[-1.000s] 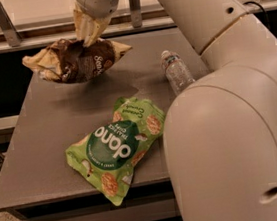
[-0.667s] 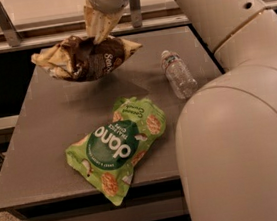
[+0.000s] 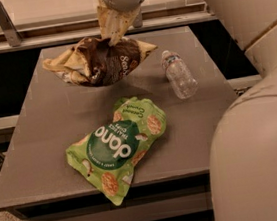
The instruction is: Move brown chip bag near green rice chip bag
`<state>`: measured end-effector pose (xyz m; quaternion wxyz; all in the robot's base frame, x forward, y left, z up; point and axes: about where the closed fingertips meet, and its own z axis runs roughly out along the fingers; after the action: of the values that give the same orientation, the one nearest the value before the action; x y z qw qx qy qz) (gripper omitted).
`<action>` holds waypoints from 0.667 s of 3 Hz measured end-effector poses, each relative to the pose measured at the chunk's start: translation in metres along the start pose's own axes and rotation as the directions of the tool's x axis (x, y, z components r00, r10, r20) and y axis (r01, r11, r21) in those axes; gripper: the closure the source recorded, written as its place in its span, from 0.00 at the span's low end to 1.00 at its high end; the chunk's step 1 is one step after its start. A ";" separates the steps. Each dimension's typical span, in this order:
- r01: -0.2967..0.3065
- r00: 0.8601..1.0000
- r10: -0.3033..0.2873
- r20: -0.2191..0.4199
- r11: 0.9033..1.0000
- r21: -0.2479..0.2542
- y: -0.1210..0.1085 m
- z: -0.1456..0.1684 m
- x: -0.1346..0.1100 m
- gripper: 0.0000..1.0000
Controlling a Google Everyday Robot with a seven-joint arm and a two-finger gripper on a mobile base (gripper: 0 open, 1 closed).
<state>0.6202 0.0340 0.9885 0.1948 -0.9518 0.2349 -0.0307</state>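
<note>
The brown chip bag [image 3: 99, 61], dark brown and pale yellow with white script, hangs crumpled from my gripper [image 3: 114, 32] over the far middle of the grey table [image 3: 41, 139]. The gripper is shut on the bag's upper edge and comes down from the top of the view. The green rice chip bag [image 3: 118, 146], bright green with a dark circle and white "dang" lettering, lies flat near the table's front edge, below the brown bag and apart from it.
A clear plastic water bottle [image 3: 178, 73] lies on its side at the table's right. My large white arm [image 3: 255, 138] fills the right side. A pale rail [image 3: 6, 18] runs behind the table.
The gripper has carried the brown chip bag rightward and a little toward the front, closer to the green bag. The green bag and the bottle have not moved.
</note>
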 end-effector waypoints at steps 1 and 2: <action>0.002 1.000 -0.001 -0.011 1.000 0.031 -0.010 0.003 0.003 0.82; 0.003 1.000 -0.002 -0.020 0.999 0.054 -0.017 0.005 0.006 0.59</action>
<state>0.6335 0.0469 0.9899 0.2181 -0.9461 0.2347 -0.0467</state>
